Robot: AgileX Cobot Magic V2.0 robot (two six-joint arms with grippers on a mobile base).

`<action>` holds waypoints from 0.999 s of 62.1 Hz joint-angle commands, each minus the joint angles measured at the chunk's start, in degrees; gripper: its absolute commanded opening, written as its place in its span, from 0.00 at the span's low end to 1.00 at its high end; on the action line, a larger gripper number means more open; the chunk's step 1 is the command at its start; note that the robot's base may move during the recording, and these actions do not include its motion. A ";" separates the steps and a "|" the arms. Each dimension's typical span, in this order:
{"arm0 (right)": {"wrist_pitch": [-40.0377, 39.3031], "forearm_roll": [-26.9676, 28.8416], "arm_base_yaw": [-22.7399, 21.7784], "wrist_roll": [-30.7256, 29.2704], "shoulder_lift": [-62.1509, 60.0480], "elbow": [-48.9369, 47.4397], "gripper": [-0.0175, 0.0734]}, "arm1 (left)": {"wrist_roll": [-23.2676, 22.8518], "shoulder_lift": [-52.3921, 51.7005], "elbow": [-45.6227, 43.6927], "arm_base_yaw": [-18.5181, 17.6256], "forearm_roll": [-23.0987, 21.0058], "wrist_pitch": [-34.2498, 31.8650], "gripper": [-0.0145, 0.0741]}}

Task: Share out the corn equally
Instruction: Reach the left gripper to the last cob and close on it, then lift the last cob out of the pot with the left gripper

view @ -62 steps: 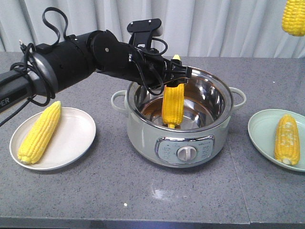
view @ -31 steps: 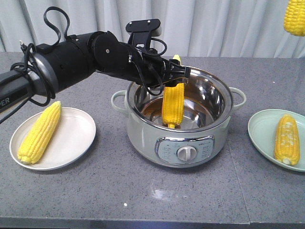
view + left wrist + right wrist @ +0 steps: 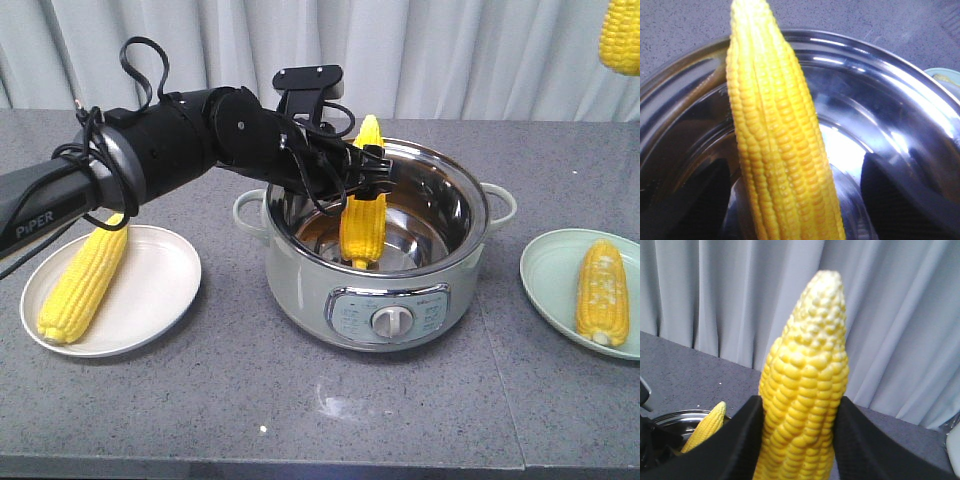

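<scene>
Left gripper (image 3: 366, 186) is open around the upright cob (image 3: 362, 218). It is near the pointed top, while the blunt end is low inside the pot (image 3: 300, 265) at the middle of the table (image 3: 200, 400). Whether that end touches the steel floor cannot be told.

Right gripper (image 3: 800, 440) grasps the raised cob (image 3: 805, 380) by its thick part, tip up, high at the far right in front of the curtain (image 3: 700, 300). Another cob, the left-plate cob (image 3: 85, 275), lies along the left half of the white plate (image 3: 160, 280) at near left. The right-plate cob (image 3: 603, 290) lies on the green plate (image 3: 548, 265) at near right.

The step in hand looks like gripping the upright cob to carry it out to the white plate, so that each plate ends with two. To do it well, the lift should go straight up until the blunt end clears the rim, and only then swing left; an early sideways move would knock the cob against the wall. The hold would sit on the tapered end, where the kernels narrow, so a slow, smooth path guards against slipping. Over the plate, the cob should be tilted nearly flat and set on the bare right half, parallel to the left-plate cob and just beside it. It should be released low so it does not roll off the rim.
</scene>
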 commanded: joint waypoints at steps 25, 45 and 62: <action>-4.72 -1.39 -0.18 0.04 -0.96 -1.58 0.19 | -0.35 -0.75 -1.89 -0.30 -4.53 -3.50 0.74; -4.57 -1.39 -0.18 0.09 -0.96 -1.58 0.19 | 0.71 -0.69 -1.89 -2.08 -4.70 -5.85 0.36; -3.84 -1.39 -0.18 0.09 -0.96 -1.58 0.19 | 0.71 -1.72 -1.89 -2.08 -5.21 -5.55 0.15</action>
